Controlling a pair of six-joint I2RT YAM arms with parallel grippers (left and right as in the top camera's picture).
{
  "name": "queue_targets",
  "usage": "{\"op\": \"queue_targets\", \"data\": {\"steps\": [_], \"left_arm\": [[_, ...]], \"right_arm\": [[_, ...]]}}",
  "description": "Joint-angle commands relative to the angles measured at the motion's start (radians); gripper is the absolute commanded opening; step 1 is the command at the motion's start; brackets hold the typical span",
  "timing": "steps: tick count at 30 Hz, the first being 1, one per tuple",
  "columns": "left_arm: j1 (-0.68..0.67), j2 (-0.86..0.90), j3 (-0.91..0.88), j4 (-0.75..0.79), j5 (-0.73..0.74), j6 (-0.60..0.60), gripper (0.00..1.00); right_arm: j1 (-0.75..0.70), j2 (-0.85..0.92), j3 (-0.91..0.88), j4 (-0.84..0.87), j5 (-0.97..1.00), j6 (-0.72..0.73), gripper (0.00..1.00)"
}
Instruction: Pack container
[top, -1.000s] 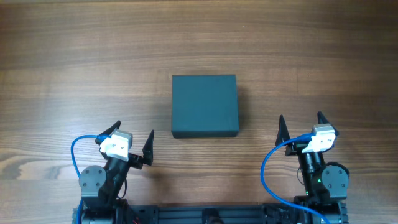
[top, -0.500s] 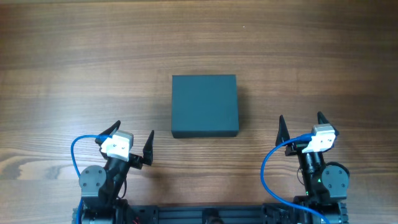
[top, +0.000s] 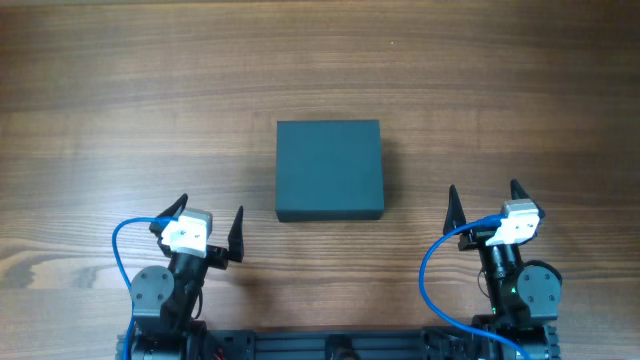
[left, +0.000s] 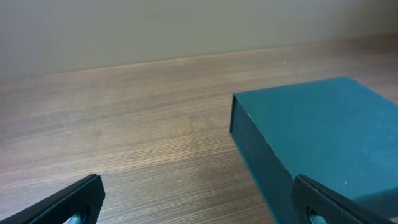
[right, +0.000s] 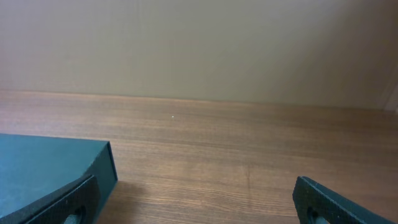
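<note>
The container (top: 329, 169) is a dark teal-grey square box with its lid shut, lying at the middle of the wooden table. My left gripper (top: 208, 224) is open and empty at the front left, apart from the box. My right gripper (top: 483, 203) is open and empty at the front right, also apart from it. The box shows at the right in the left wrist view (left: 317, 137) and at the lower left in the right wrist view (right: 50, 171). Both pairs of fingertips frame bare wood in the left wrist view (left: 199, 205) and in the right wrist view (right: 196, 202).
The wooden table (top: 130, 100) runs to a plain beige wall (right: 199, 43) at the back. The arm bases with blue cables (top: 118, 250) stand at the front edge.
The left gripper has shifted slightly, turning a little to the left. The box and the right arm have not moved.
</note>
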Motion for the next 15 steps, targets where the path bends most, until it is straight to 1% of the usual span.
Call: {"op": "queue_targets", "data": {"steps": [1, 15], "left_arm": [[0.0, -0.011, -0.007, 0.009, -0.021, -0.051, 1.0], [0.004, -0.011, -0.007, 0.006, -0.02, -0.062, 1.0]], "right_arm": [[-0.003, -0.011, -0.006, 0.003, -0.016, 0.008, 1.0], [-0.003, -0.011, -0.006, 0.003, -0.016, 0.008, 1.0]]}}
